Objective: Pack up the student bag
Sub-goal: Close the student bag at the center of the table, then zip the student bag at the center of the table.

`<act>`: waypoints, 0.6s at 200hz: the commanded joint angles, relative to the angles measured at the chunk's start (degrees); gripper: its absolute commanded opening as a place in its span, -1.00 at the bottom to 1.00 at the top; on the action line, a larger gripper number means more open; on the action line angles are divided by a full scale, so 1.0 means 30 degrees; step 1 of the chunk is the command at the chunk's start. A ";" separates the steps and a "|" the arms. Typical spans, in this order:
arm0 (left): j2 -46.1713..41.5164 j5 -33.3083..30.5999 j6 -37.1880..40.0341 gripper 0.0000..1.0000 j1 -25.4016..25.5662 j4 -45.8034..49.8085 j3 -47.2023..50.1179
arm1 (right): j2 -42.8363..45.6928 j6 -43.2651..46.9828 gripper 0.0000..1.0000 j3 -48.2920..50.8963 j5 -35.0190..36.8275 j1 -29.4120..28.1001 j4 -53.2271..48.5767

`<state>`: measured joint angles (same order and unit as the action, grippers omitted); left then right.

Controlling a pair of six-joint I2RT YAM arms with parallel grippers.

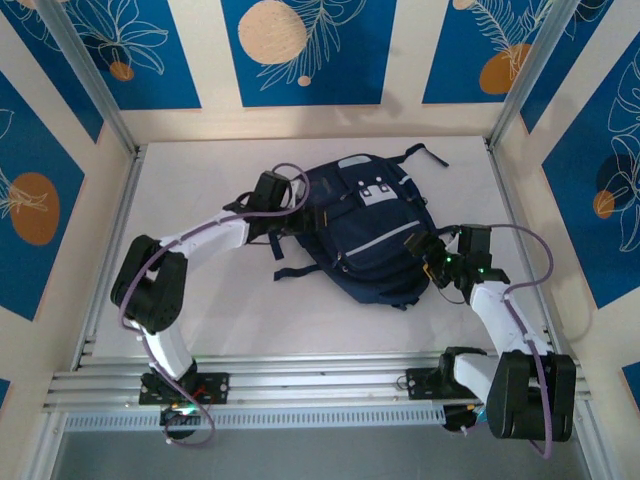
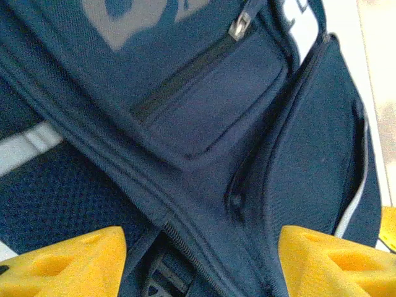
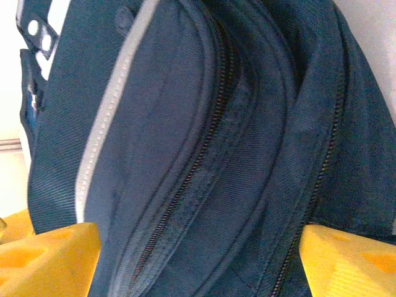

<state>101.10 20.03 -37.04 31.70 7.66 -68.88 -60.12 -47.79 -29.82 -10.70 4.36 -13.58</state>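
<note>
Lying near the middle of the white table (image 1: 200,330) in the top view, the student bag (image 1: 372,228) rests flat with its grey patch facing up. The left arm rises from its base at the near edge, folds at the elbow and runs its forearm rightward, bringing the left gripper (image 1: 285,208) to the bag's left edge. The right arm bends up from its own base and angles leftward, putting the right gripper (image 1: 432,258) at the bag's lower right edge. In the left wrist view, the left gripper (image 2: 198,266) has its yellow fingers (image 2: 62,263) spread wide at the bottom corners. Navy fabric with a pocket seam and a metal zip pull (image 2: 240,26) lies between and beyond them; whether the pads press the cloth I cannot tell. In the right wrist view, the right gripper (image 3: 198,260) is likewise spread wide, its yellow fingers (image 3: 46,260) flanking the bag's side, where a zipper track (image 3: 198,161) and a pale stripe (image 3: 99,142) run lengthwise.
</note>
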 commanded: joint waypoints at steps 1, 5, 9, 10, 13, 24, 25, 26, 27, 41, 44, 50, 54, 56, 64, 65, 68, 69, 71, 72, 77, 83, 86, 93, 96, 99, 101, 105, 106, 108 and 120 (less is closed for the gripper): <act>-0.0424 0.1996 -0.1795 0.20 0.0392 -0.4099 0.1448 | -0.0356 0.0265 0.66 0.0414 -0.0214 -0.0018 0.0713; -0.0483 0.2258 -0.1918 0.15 0.0453 -0.4666 0.1762 | -0.0427 0.0260 0.66 0.0467 -0.0228 -0.0018 0.0814; -0.0545 0.2500 -0.1975 0.10 0.0492 -0.5277 0.2185 | -0.0492 0.0249 0.66 0.0501 -0.0229 -0.0033 0.0899; -0.0570 0.2570 -0.1978 0.09 0.0499 -0.5439 0.2289 | -0.0524 0.0253 0.66 0.0519 -0.0235 -0.0040 0.0927; -0.0591 0.2766 -0.1966 0.06 0.0571 -0.5892 0.2583 | -0.0600 0.0216 0.65 0.0549 -0.0282 -0.0046 0.0998; -0.0732 0.3406 -0.1695 -0.04 0.0767 -0.7080 0.3470 | -0.0842 0.0165 0.65 0.0665 -0.0440 -0.0075 0.1256; -0.0736 0.3462 -0.1647 -0.05 0.0783 -0.7131 0.3533 | -0.0875 0.0167 0.64 0.0660 -0.0458 -0.0090 0.1281; -0.0753 0.3519 -0.1594 -0.06 0.0806 -0.7186 0.3593 | -0.0906 0.0168 0.64 0.0671 -0.0468 -0.0083 0.1293; -0.0762 0.3592 -0.1538 -0.07 0.0817 -0.7228 0.3653 | -0.0922 0.0183 0.64 0.0663 -0.0457 -0.0095 0.1299; -0.0854 0.3878 -0.0198 -0.19 0.1149 -0.6611 0.4047 | -0.1263 0.0241 0.63 0.0656 -0.0500 -0.0215 0.1478; -0.0857 0.3797 0.0245 -0.21 0.1239 -0.6137 0.4014 | -0.1333 0.0251 0.63 0.0658 -0.0513 -0.0244 0.1503; -0.0887 0.3515 0.1222 -0.22 0.1434 -0.5102 0.3917 | -0.1429 0.0255 0.63 0.0654 -0.0539 -0.0278 0.1551; -0.0887 0.3250 0.1916 -0.22 0.1606 -0.4460 0.3762 | -0.1501 0.0245 0.63 0.0661 -0.0557 -0.0303 0.1590; -0.0873 0.3100 0.2268 -0.22 0.1704 -0.4019 0.3674 | -0.1554 0.0231 0.63 0.0678 -0.0563 -0.0324 0.1611; -0.0887 0.2272 0.3551 -0.22 0.2093 -0.2561 0.3375 | -0.1660 0.0212 0.63 0.0683 -0.0593 -0.0367 0.1710; -0.0887 0.2163 0.3715 -0.22 0.2134 -0.2382 0.3310 | -0.1665 0.0220 0.62 0.0683 -0.0594 -0.0368 0.1713; -0.0851 0.1880 0.4144 -0.21 0.2274 -0.1935 0.3168 | -0.1684 0.0211 0.63 0.0683 -0.0597 -0.0395 0.1733; -0.0854 0.1805 0.4275 -0.21 0.2298 -0.1805 0.3118 | -0.1691 0.0190 0.62 0.0683 -0.0596 -0.0397 0.1754; -0.0842 0.1676 0.4527 -0.21 0.2419 -0.1575 0.3059 | -0.1719 0.0181 0.62 0.0698 -0.0587 -0.0413 0.1769; -0.0836 0.1616 0.4642 -0.21 0.2474 -0.1464 0.3005 | -0.1724 0.0189 0.62 0.0705 -0.0576 -0.0421 0.1772; -0.0796 0.1385 0.5133 -0.20 0.2697 -0.1018 0.2807 | -0.1754 0.0150 0.62 0.0713 -0.0567 -0.0484 0.1819; -0.0738 0.1254 0.5575 -0.18 0.2934 -0.0676 0.2630 | -0.1756 0.0119 0.62 0.0713 -0.0565 -0.0522 0.1886; -0.0715 0.1236 0.5709 -0.17 0.3003 -0.0568 0.2541 | -0.1772 0.0118 0.62 0.0727 -0.0565 -0.0542 0.1891; -0.0668 0.1233 0.5889 -0.14 0.3177 -0.0474 0.2414 | -0.1787 0.0101 0.62 0.0713 -0.0544 -0.0603 0.1918; -0.0655 0.1273 0.5939 -0.14 0.3243 -0.0455 0.2375 | -0.1758 0.0109 0.62 0.0713 -0.0551 -0.0640 0.1920; -0.0638 0.1271 0.5971 -0.13 0.3306 -0.0449 0.2352 | -0.1761 0.0106 0.62 0.0713 -0.0537 -0.0660 0.1921; -0.0635 0.1250 0.5984 -0.13 0.3338 -0.0446 0.2318 | -0.1759 0.0101 0.62 0.0713 -0.0536 -0.0676 0.1921; -0.0652 0.1247 0.6028 -0.12 0.3434 -0.0444 0.2281 | -0.1743 0.0089 0.62 0.0713 -0.0528 -0.0716 0.1906; -0.0652 0.1225 0.6037 -0.11 0.3434 -0.0466 0.2265 | -0.1750 0.0099 0.62 0.0713 -0.0517 -0.0719 0.1913; -0.0645 0.1194 0.6059 -0.11 0.3483 -0.0455 0.2252 | -0.1741 0.0093 0.62 0.0713 -0.0523 -0.0720 0.1911; -0.0616 0.0826 0.6285 -0.07 0.3730 -0.0350 0.2118 | -0.1725 0.0084 0.62 0.0713 -0.0432 -0.0830 0.1866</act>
<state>100.55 24.75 -23.44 41.58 2.90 -60.49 -64.86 -47.81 -28.69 -11.44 2.81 -8.45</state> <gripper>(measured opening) 0.453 0.809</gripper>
